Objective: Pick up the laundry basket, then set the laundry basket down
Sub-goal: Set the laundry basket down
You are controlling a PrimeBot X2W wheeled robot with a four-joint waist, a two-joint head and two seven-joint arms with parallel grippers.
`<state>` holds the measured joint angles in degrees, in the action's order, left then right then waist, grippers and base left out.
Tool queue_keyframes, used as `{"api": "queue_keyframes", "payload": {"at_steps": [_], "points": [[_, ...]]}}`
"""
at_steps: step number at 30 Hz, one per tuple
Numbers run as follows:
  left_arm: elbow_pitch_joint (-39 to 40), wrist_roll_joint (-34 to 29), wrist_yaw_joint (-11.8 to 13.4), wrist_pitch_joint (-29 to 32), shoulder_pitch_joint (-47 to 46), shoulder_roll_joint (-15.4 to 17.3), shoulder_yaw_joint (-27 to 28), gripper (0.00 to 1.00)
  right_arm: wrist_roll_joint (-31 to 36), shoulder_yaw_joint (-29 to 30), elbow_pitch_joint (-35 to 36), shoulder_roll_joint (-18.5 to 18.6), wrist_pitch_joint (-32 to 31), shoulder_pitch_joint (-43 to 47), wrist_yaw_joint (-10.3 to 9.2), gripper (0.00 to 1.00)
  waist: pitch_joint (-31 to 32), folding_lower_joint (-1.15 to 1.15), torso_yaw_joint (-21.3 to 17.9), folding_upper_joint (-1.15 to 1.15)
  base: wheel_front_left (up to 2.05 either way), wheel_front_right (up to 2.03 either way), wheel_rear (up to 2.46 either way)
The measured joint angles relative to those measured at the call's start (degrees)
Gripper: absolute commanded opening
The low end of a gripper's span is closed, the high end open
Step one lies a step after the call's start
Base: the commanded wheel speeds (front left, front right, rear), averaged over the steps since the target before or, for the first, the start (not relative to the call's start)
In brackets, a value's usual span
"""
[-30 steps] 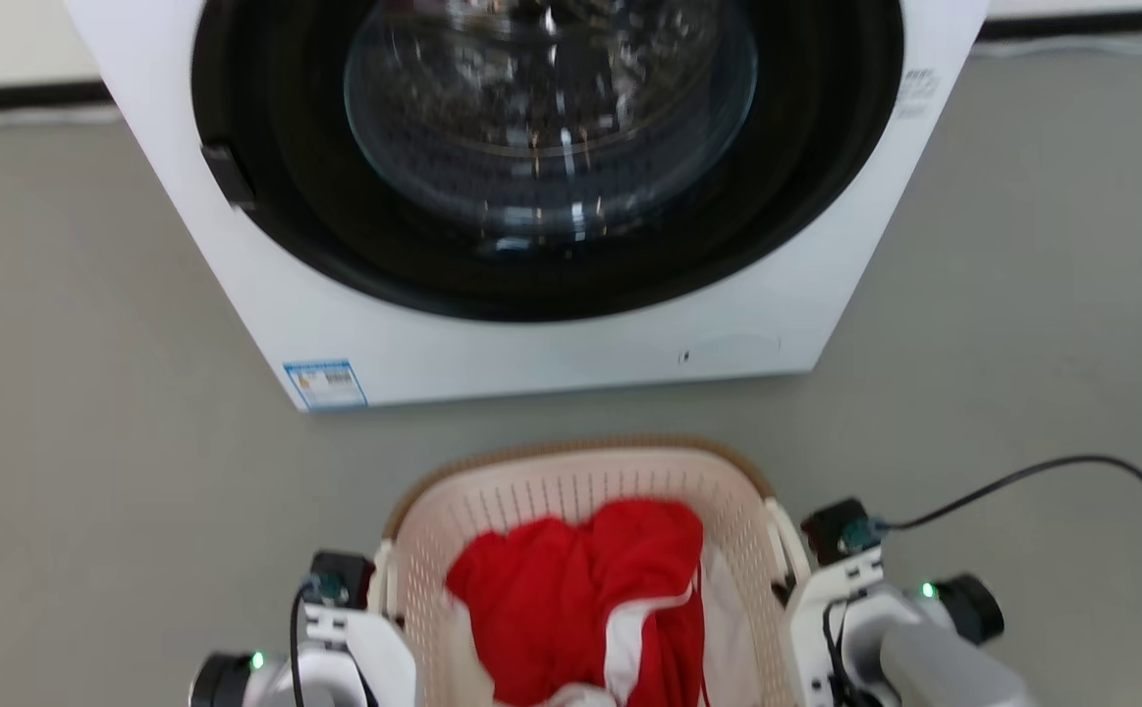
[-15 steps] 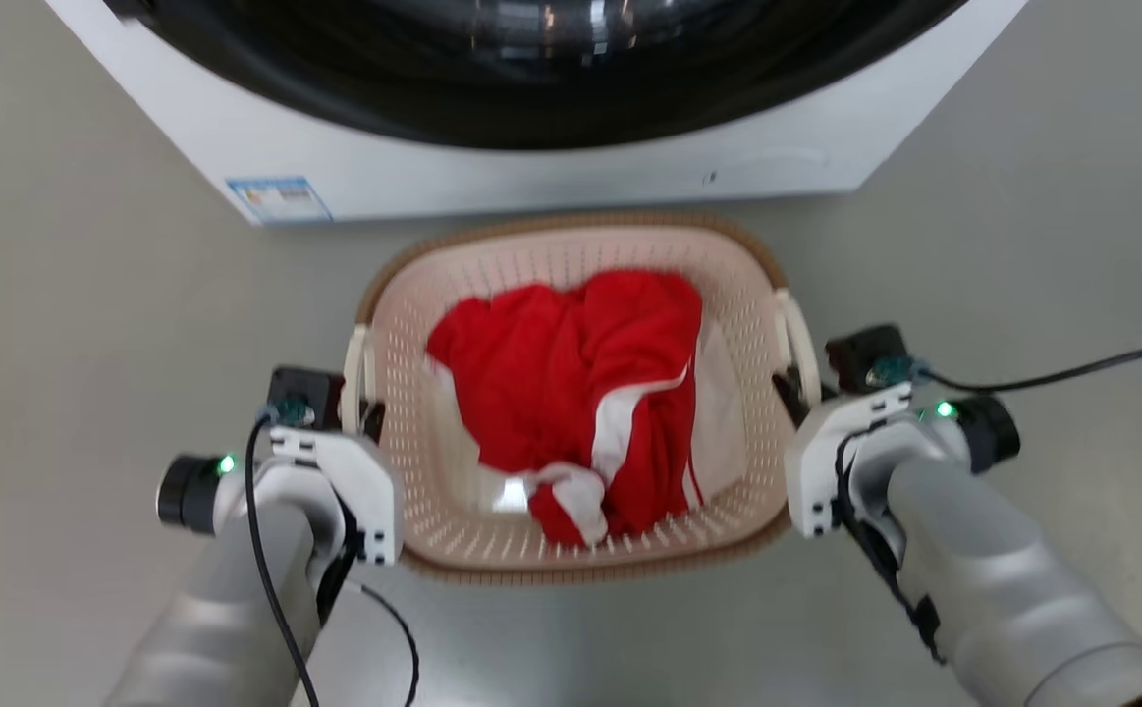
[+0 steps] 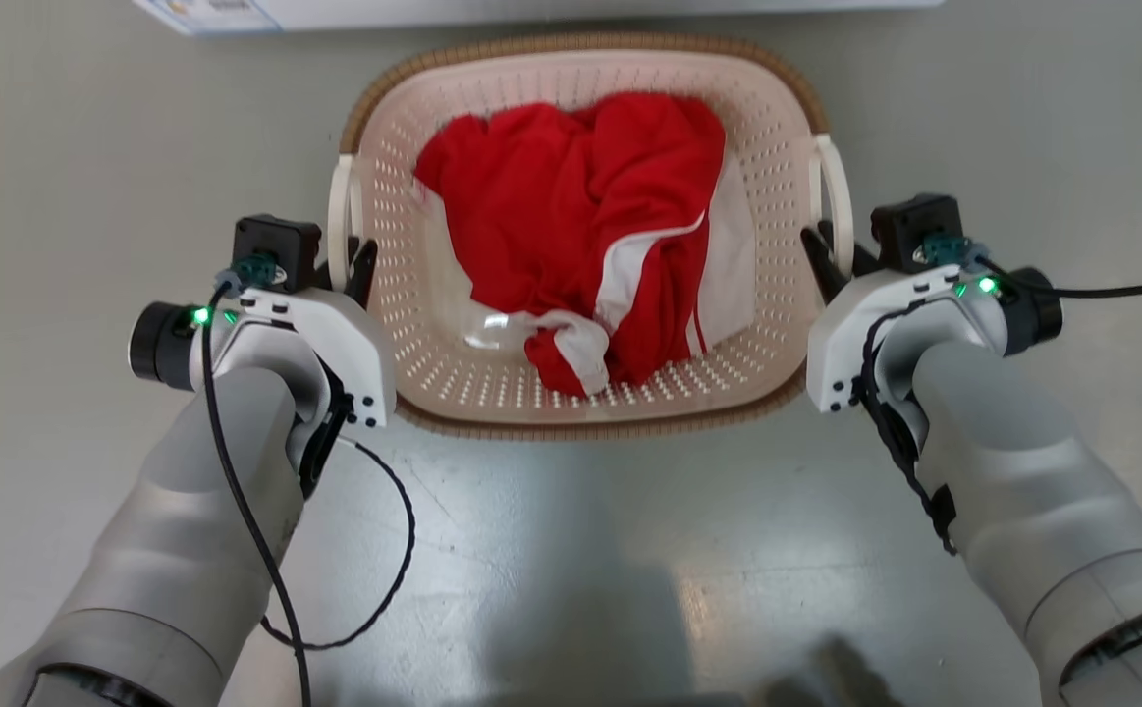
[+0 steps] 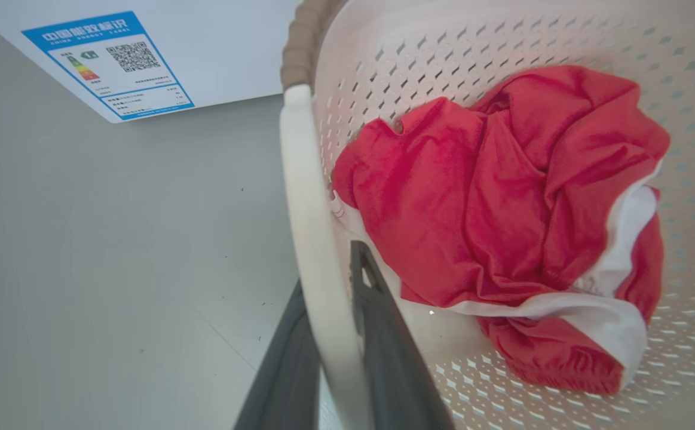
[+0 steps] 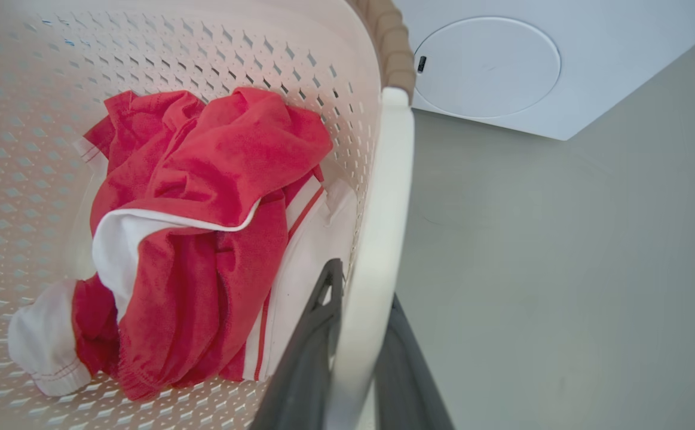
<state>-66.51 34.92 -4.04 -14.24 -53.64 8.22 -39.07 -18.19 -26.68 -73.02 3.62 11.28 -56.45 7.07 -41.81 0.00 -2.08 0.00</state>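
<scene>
Left gripper [image 3: 350,263], right gripper [image 3: 829,253], laundry basket [image 3: 580,44] between

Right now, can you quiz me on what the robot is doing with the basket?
1. The left gripper and the right gripper are each shut on which part of the basket?
A. its bottom
B. a side handle
C. its brown rim
2. True or false: the basket is empty.
3. What colour is most of the cloth inside?

Key
1. B
2. False: a cloth lies in it.
3. Red
</scene>
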Motion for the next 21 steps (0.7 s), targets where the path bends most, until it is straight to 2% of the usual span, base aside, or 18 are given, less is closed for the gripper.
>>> {"api": "queue_keyframes", "payload": {"at_steps": [9,21], "points": [[3.8,-2.4,0.2,-0.1,-0.8,0.9,2.5,0.0,4.7,4.8,-0.3,0.0,1.4,-2.6,0.01,0.0,-5.2,0.0,0.2,0.0,0.0,0.0,0.0],[5.0,-4.8,0.0,-0.1,-1.0,0.7,5.0,0.0,10.4,10.7,-0.3,-0.1,1.9,-2.6,0.03,0.0,-8.2,0.0,-0.1,0.0,0.0,0.0,0.0]]}}
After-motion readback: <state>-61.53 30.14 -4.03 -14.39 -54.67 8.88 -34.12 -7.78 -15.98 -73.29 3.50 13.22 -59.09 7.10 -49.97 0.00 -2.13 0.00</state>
